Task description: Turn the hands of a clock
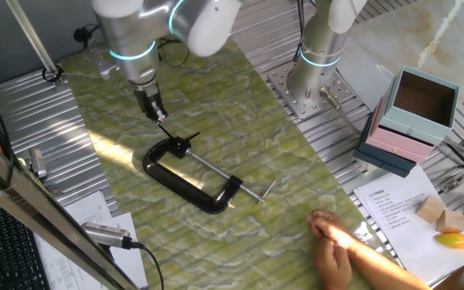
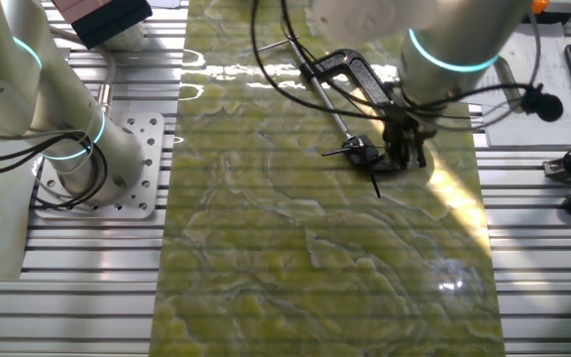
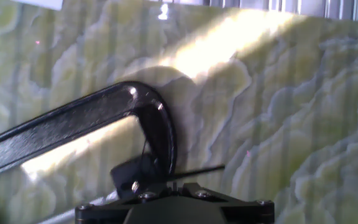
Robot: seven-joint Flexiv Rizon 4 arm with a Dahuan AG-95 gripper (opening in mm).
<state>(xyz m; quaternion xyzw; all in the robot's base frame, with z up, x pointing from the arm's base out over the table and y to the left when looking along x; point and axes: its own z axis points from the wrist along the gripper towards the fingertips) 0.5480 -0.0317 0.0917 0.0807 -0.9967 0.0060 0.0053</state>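
Observation:
A small black clock movement (image 1: pixel 182 147) sits in the jaw of a black C-clamp (image 1: pixel 185 181) lying on the green mat. Two thin black hands (image 1: pixel 170 133) stick out from it. My gripper (image 1: pixel 156 115) hangs just above and beyond the tip of the longer hand, fingers close together and holding nothing. In the other fixed view my gripper (image 2: pixel 406 161) is right beside the movement (image 2: pixel 359 151), with one hand (image 2: pixel 373 182) pointing toward the camera. The hand view shows the clamp's curved frame (image 3: pixel 161 134), the movement (image 3: pixel 131 178) and one hand (image 3: pixel 199 170); my fingertips are hidden.
A person's hand (image 1: pixel 329 242) rests on the mat's near right corner. A blue and pink box (image 1: pixel 409 121) and papers (image 1: pixel 393 209) lie to the right. The second arm's base (image 1: pixel 316 76) stands at the back. The clamp's screw bar (image 1: pixel 236 184) points right.

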